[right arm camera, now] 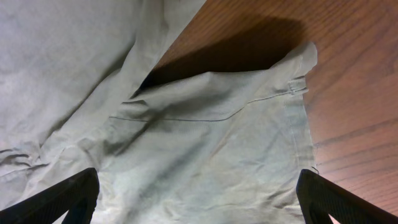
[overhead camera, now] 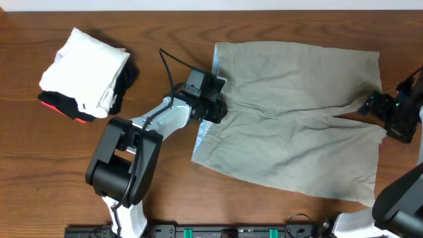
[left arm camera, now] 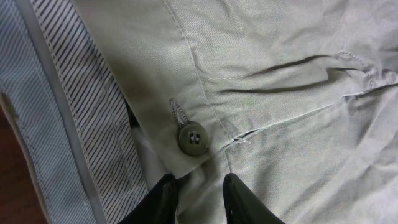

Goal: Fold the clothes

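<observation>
Closest thing in the left wrist view is your left gripper. Its two dark fingertips sit a little apart, with cloth showing in the gap, just below the button and next to the striped waistband lining. I honestly can't tell whether it's pinching a bit of fabric there or just resting over it, so don't assume you've got a grip.

The khaki trousers are spread flat on the wooden table. Their long axis runs side to side across it, with the waistband end toward your left arm and the leg ends toward your right. That's the relation everything turns on, I reckon: each arm already has its own end of the garment. The left is at the middle of the waistband, and the right gripper hangs over the end of one leg with its jaws spread wide and nothing in them. The hem is off to one side of it, and bare table shows in the split between the legs.

So both tools are roughly on the centre line of the trousers. My guess is a leg-over-leg fold would need them moved out to one long edge. An end-to-end fold would put the right arm nearer the hems, and it'd carry them toward the waistband.

The pile of folded white clothes is well off to the left, out of the way.
</observation>
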